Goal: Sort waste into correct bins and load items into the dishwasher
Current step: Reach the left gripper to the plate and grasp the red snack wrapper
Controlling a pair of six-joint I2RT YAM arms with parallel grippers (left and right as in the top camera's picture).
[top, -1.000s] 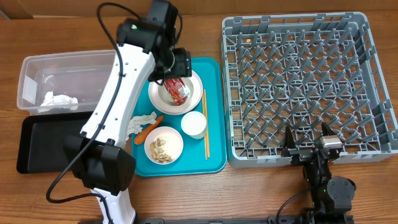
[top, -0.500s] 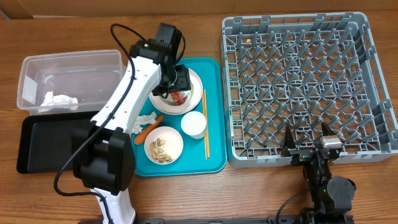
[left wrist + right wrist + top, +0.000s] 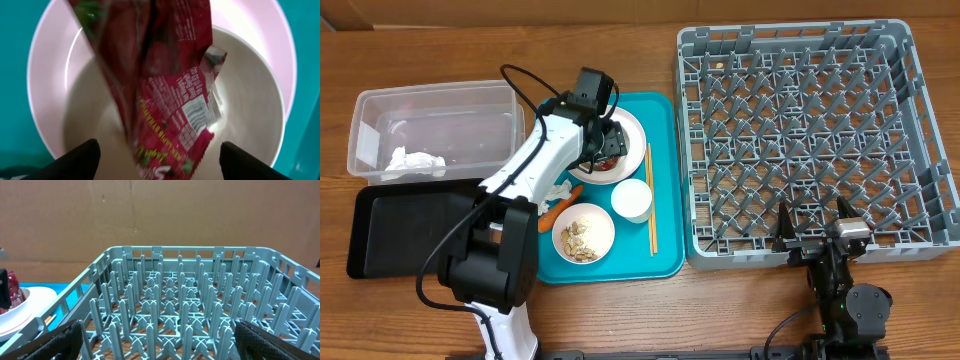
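The red shiny snack wrapper (image 3: 165, 100) bears a white printed panel, too blurred to read. The left fingers (image 3: 82, 159), lower than a second ago, straddle it wide apart without gripping. The right fingers (image 3: 60, 340) gape empty.

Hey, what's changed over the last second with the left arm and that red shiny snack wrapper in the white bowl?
The left gripper has come down over the red shiny snack wrapper in the white bowl. Its open jaws now straddle the wrapper and have not yet closed. Everything on the teal tray and the open right gripper stayed put.
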